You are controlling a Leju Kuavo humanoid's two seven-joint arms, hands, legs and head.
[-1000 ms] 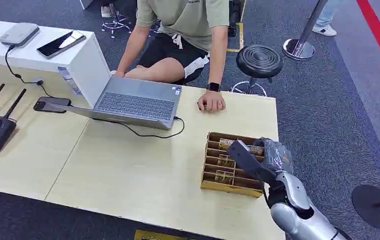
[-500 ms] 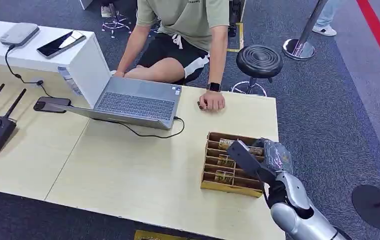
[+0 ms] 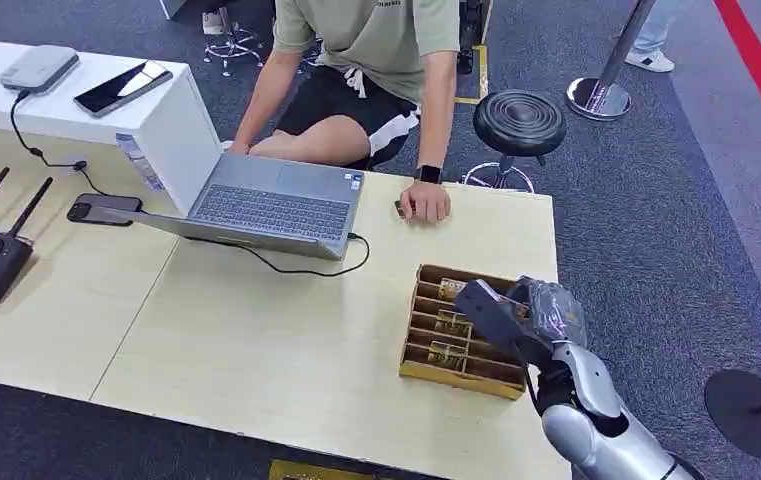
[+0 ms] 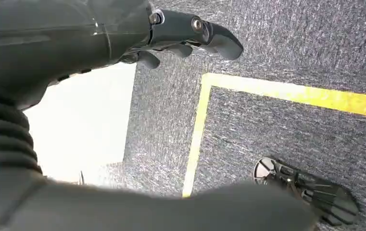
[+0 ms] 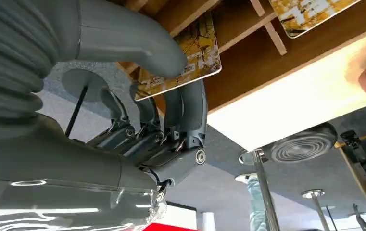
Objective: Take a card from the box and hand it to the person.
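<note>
At the near right corner of the pale table, the wooden box sits with its slots running left to right, one behind another from near to far. Over the box's far right part hovers the right hand. From the head view its thumb reaches left across the slots, and whether it grips anything cannot be told there. From the right wrist view, the hand is pinching a yellow-patterned card between the thick thumb on one face and dark fingers on the other. The card's long axis lies along the slot, left to right, its rounded corner pointing away from the palm. Another card stands in a neighbouring slot. Beyond the box, a person's hand rests on the table's far edge, right of a laptop. Down by the carpet, the left hand hangs with fingers loosely curled, holding nothing.
</note>
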